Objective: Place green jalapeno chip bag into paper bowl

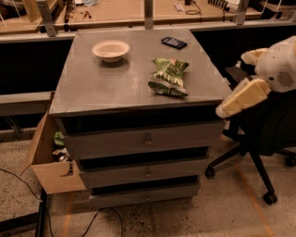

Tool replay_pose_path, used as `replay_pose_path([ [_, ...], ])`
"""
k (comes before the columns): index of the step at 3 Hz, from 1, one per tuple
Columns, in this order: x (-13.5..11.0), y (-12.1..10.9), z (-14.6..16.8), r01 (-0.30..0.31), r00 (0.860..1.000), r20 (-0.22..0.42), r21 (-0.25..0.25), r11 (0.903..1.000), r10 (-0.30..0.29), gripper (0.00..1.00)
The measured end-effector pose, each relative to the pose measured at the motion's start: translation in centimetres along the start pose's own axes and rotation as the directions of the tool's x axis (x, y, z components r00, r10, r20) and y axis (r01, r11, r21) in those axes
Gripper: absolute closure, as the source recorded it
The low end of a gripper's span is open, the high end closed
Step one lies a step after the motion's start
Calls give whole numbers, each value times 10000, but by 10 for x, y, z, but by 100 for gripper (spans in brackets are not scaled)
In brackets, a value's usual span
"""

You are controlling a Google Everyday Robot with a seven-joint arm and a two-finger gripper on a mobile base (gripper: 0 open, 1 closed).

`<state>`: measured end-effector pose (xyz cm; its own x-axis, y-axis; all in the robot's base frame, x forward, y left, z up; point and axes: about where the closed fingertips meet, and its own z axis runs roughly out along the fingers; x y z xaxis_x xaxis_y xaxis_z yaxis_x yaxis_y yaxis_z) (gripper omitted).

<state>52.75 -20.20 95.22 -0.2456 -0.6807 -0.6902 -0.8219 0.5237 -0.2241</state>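
Observation:
The green jalapeno chip bag (168, 77) lies crumpled on the right half of the grey cabinet top (92, 88), near its front edge. The cream-white paper bowl (111, 49) stands upright and empty at the back left of the same top, well apart from the bag. My gripper (227, 108) is at the end of the cream arm at the right. It hangs off the cabinet's right front corner, above the top's level, to the right of the bag and touching nothing.
A small black keypad device (174, 42) lies at the back right of the top. The cabinet has drawers (147, 140) in front. An open cardboard box (51, 162) sits at its left. A black office chair (263, 134) stands at the right, and a wooden desk (115, 11) lies behind.

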Motion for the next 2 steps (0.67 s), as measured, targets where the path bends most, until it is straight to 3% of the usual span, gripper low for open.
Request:
replay_pose_path([
  [1,-25,-34,22,-954,9868,1379,726,9928,847,0],
  [2,-53,-53,59,-1625,9735,1838,1374,9771,1361,0],
])
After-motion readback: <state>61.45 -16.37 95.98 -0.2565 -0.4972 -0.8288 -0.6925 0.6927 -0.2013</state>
